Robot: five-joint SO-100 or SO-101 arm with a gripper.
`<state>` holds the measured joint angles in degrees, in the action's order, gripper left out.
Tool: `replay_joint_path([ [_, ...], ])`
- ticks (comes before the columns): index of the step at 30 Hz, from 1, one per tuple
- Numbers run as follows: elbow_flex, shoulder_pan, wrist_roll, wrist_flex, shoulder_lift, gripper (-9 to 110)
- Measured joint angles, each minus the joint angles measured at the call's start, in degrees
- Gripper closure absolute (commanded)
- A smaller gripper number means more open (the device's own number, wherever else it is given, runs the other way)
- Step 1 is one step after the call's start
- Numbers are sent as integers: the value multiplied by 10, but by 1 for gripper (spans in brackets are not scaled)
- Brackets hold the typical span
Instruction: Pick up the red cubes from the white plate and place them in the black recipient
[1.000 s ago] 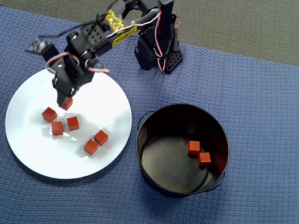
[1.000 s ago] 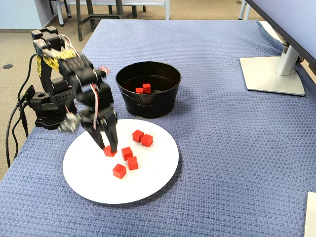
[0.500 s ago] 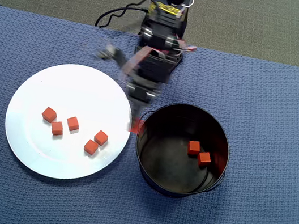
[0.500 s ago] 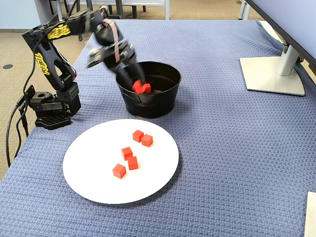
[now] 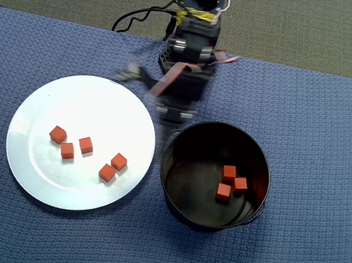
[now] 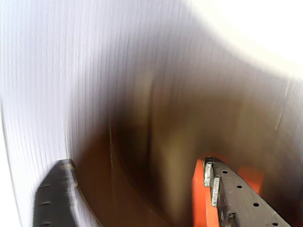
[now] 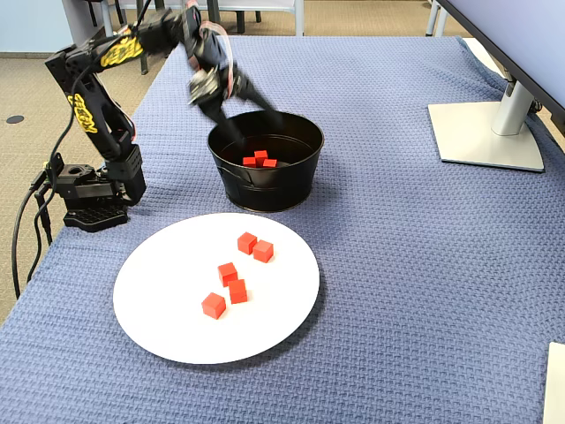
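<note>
Several red cubes (image 5: 86,145) lie on the white plate (image 5: 39,102), which also shows in the fixed view (image 7: 159,327) with its cubes (image 7: 238,290). Three red cubes (image 5: 229,173) lie in the black recipient (image 5: 171,198), right of the plate. They also show in the fixed view (image 7: 260,157) inside the recipient (image 7: 265,190). My gripper (image 5: 150,94) is blurred by motion over the recipient's far-left rim. Its jaws are wide apart and hold nothing. The wrist view is smeared: the gripper (image 6: 142,198) shows two dark fingers (image 6: 54,198) far apart over a dark brown blur.
A blue woven cloth (image 5: 325,129) covers the table. The arm's base (image 7: 88,190) and its cables stand at the table's left edge in the fixed view. A grey monitor stand (image 7: 485,132) sits at the far right.
</note>
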<state>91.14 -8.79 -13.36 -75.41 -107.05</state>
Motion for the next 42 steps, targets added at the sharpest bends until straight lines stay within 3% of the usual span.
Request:
replay_joint_path([
  [4,11,-109,-75,37,49,78],
  [9,21,-153,-153,79,125,85],
  [18,54,-157,-168,115,207,83],
  [27,83,-129,-405,115,207,78],
  [33,40,-128,-572,50,221,78],
  [42,16,-129,-664,39,258,79],
])
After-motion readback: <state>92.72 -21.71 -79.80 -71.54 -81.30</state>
